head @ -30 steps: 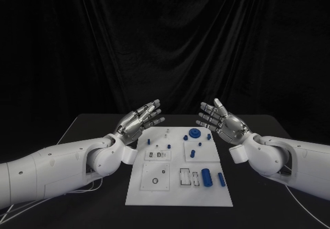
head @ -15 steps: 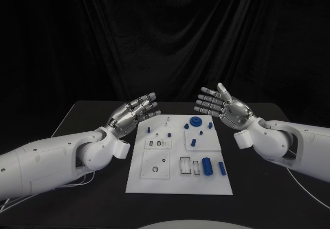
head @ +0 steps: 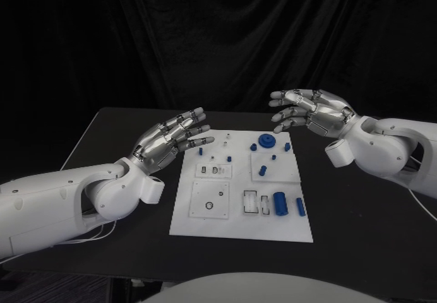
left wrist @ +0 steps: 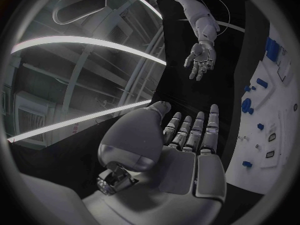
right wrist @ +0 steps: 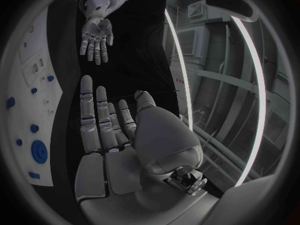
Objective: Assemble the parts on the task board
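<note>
Start-up stage: left robot hand (head: pixel 171 140) & right robot hand (head: pixel 312 111) both spread wide, holding nothing, above task board (head: pixel 239 228) mid-bench w/ blue parts (head: pixel 280 204) untouched, next probably reach down, pick one.

White task board (head: pixel 239 230) on black table (head: pixel 119 132)
</note>
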Available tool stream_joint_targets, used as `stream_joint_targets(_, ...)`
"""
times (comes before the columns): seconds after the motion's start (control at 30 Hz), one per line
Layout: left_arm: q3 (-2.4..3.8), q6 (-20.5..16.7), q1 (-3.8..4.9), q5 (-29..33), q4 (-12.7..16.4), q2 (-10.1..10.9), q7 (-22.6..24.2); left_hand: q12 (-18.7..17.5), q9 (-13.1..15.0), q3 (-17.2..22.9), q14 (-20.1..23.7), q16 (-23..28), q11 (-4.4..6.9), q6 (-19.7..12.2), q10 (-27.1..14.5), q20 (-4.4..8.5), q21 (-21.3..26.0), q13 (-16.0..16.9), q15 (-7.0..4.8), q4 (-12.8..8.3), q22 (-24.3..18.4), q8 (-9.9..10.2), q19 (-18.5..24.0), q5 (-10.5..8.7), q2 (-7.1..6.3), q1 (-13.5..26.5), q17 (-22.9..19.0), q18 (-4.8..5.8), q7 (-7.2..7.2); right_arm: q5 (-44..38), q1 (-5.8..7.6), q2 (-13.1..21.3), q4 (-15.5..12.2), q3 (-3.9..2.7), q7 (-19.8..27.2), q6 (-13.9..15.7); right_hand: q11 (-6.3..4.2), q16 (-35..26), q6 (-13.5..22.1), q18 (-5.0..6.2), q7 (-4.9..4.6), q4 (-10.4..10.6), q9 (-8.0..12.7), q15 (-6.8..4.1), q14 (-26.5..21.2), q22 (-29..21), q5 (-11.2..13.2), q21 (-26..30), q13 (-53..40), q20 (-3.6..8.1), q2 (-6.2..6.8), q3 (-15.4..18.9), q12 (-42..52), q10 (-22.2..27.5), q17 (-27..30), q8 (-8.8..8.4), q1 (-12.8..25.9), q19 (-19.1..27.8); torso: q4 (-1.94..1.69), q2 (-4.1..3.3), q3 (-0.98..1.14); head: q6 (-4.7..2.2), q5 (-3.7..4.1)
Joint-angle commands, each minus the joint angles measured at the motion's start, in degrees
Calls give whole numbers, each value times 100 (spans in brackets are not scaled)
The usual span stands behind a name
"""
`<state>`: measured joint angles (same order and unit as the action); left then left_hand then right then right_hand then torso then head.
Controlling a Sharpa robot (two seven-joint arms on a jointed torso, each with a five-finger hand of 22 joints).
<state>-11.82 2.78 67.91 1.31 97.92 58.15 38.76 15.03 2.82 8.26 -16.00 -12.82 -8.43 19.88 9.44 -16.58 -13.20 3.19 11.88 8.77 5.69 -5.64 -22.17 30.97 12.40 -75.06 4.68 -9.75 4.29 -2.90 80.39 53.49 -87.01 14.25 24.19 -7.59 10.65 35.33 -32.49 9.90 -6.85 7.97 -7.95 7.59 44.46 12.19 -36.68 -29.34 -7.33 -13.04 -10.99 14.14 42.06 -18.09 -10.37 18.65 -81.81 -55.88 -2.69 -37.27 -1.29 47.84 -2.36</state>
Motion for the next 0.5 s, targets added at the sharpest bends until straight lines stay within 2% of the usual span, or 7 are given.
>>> stream_joint_targets(0.03,15,100,48,80,65,28,1046,19,-4,63,-23,-14,-52,-8,-33,-3,-36,-3,14,1,10,-15,-53,-19,5,49,0,69,2,-1274,134,-46,-24,-6,-581,352,-22,98,-62,49,-26,-336,-15,-98,199,116,6,-208,-7,110,72,-230,70,-108,-38,64,-395,-150,-26,-133,-2,43,64)
stream_joint_targets(0.07,17,117,70,84,73,30,1047,22,-3,78,-16,-15,-56,0,-37,-4,-38,-3,19,0,10,-17,-55,-17,11,47,-2,74,3,-1462,182,-66,-26,-6,-648,387,-35,170,-132,49,-61,-491,-22,-151,390,236,206,-409,-11,183,108,-364,120,-232,-62,107,-548,-244,-41,-181,-3,21,89)
stream_joint_targets(0.23,30,154,206,97,141,76,1077,110,11,210,-41,-91,-93,100,-6,-2,-48,5,52,-51,10,-47,-67,10,5,30,8,118,28,-2558,433,-202,-19,-6,-1063,560,-88,375,-364,48,-173,-878,-10,-310,1025,793,400,-1281,68,351,264,-737,104,-668,-103,175,-752,-428,-68,-347,-3,-77,78)
stream_joint_targets(0.3,36,165,250,95,186,116,1076,114,11,222,-12,-75,-96,100,-5,-3,-44,5,58,-55,7,-47,-60,12,0,32,0,126,28,-3111,519,-258,-13,-6,-1202,718,-139,610,-492,59,-184,-996,30,-383,1287,1251,710,-1929,190,406,345,-1032,-46,-1007,-176,151,-674,-381,-84,-422,-13,-147,118)
stream_joint_targets(0.33,38,170,273,75,219,149,1070,119,11,246,15,-68,-103,103,-8,-5,-32,3,73,-59,0,-47,-39,13,-8,40,-7,143,29,-3469,562,-288,-15,-6,-1289,829,-189,936,-561,49,-181,-1063,48,-454,1578,1478,1168,-2260,245,427,397,-1230,-117,-1211,-311,139,-678,-443,-97,-460,-21,-178,151)
stream_joint_targets(0.47,44,209,321,10,352,304,1045,86,4,294,76,-51,-107,73,-51,-7,9,-12,99,-65,-21,-32,28,12,-20,57,-24,176,31,-4653,656,-381,-13,-8,-1644,1218,-273,1856,-765,-194,-176,-1042,104,-473,1842,3468,1495,-3809,366,467,632,-1825,-421,-1636,-727,65,-420,-1250,-159,-606,-62,-314,263)
stream_joint_targets(0.5,46,206,328,2,383,344,1038,82,3,313,66,-69,-113,66,-61,-9,22,-16,112,-67,-28,-28,49,4,-23,64,-21,189,32,-4953,669,-404,-9,-9,-1739,1329,-241,2480,-771,-385,-216,-966,134,-502,2333,4611,1679,-4565,348,425,779,-1931,-455,-1806,-982,-19,-246,-1901,-164,-633,-67,-338,272)
